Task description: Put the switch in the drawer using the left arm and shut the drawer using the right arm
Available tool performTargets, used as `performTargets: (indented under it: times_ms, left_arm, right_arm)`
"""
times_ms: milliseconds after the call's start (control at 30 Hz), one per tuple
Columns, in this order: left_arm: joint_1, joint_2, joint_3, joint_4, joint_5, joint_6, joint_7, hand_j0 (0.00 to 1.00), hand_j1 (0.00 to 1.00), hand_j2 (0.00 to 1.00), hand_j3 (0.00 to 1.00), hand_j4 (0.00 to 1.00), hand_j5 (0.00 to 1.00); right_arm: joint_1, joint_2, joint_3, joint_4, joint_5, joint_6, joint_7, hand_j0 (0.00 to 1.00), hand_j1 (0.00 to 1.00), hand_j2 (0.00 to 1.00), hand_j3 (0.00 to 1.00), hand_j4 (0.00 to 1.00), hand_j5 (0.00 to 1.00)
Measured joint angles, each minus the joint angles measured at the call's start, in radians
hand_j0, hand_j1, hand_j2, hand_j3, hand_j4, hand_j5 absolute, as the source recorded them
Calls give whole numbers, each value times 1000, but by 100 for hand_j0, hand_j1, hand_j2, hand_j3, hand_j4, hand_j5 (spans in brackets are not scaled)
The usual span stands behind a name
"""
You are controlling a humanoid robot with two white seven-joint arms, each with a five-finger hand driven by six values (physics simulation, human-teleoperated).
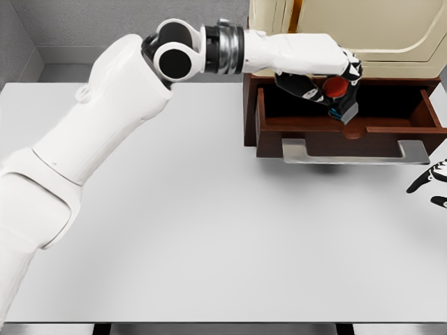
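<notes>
Worktop: white worktop [209, 230] fills the scene, grey walls behind, cream cabinet [363, 31] at far right.
Drawer: dark wooden drawer [269, 115] stands pulled out, so things can go in from above.
Left hand: left hand [328, 84] reaches over the drawer's hollow, fingers [300, 87] gripping the switch [340, 94] ready to let go.
Right hand: right hand [429, 178] waits at the right edge, near the drawer front, fingers spread, likely ready to push.

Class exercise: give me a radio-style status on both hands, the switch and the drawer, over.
Left hand shut on switch, above open drawer. Right hand at right edge, holding nothing. Nothing blocking.
</notes>
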Motion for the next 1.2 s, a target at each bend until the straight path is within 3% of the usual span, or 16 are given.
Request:
performTargets:
  times_ms: [167,633,700,733,800,900,1200]
  left_arm:
    - [15,-19,27,-3,-42,1,1,39,39,39,39,39,39]
    - [43,-23,46,-8,-60,1,1,43,43,43,43,43,43]
    - [44,-21,53,-7,-70,1,1,49,49,49,49,49,49]
    - [49,-21,60,-6,-73,1,1,61,61,61,61,61,61]
    - [52,-21,73,-4,-76,1,1,76,76,76,76,76,76]
    - [57,-20,84,-1,-78,1,1,86,86,86,86,86,86]
    - [58,-25,93,-28,-74,1,1,88,88,88,88,88,88]
  right_arm:
    - [2,0,0,0,0,0,0,59,59,59,59,59,59]
    - [0,0,0,0,0,0,0,59,59,59,59,59,59]
    - [0,0,0,0,0,0,0,59,59,59,59,59,59]
    - [0,0,0,0,0,0,0,59,59,59,59,59,59]
    - [2,0,0,0,0,0,0,59,59,59,59,59,59]
    - [2,0,1,0,0,0,0,59,59,59,59,59,59]
    - [2,0,1,0,0,0,0,59,59,59,59,59,59]
